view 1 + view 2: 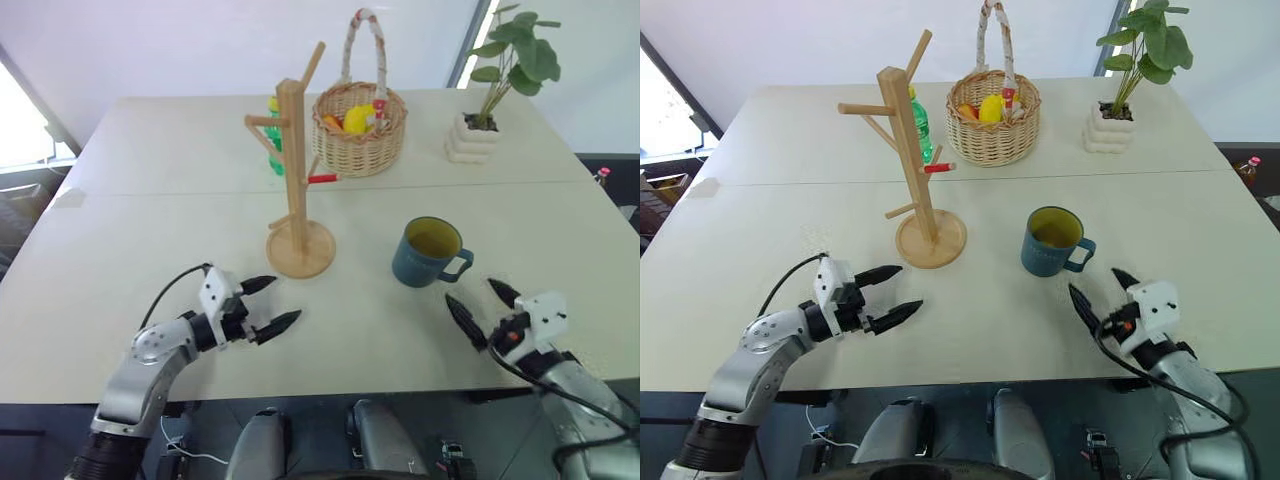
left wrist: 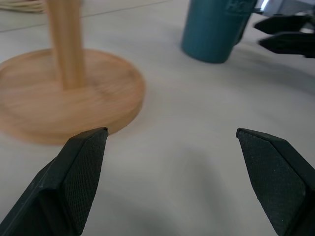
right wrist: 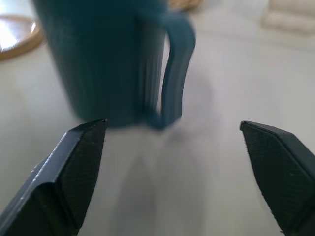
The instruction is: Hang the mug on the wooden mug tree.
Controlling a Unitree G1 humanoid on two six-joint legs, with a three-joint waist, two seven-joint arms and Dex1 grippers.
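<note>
The mug (image 1: 429, 252) stands upright on the surface (image 1: 150, 250), right of centre in the left eye view, its handle turned toward the lower right. It is not held. Just below and right of it hovers the right gripper (image 1: 483, 306), jaws spread wide, pointing up toward the handle without touching it. Left of the mug, near the frame's middle, the mug tree (image 1: 297, 170) stands on its round base, with bare pegs, one red-tipped. The left gripper (image 1: 268, 304) sits at lower left, below the tree's base, jaws spread and pointing right. Behind the tree at upper centre are a wicker basket (image 1: 359, 130) holding fruit and a green bottle (image 1: 274, 140); a potted plant (image 1: 490, 90) stands at upper right.
</note>
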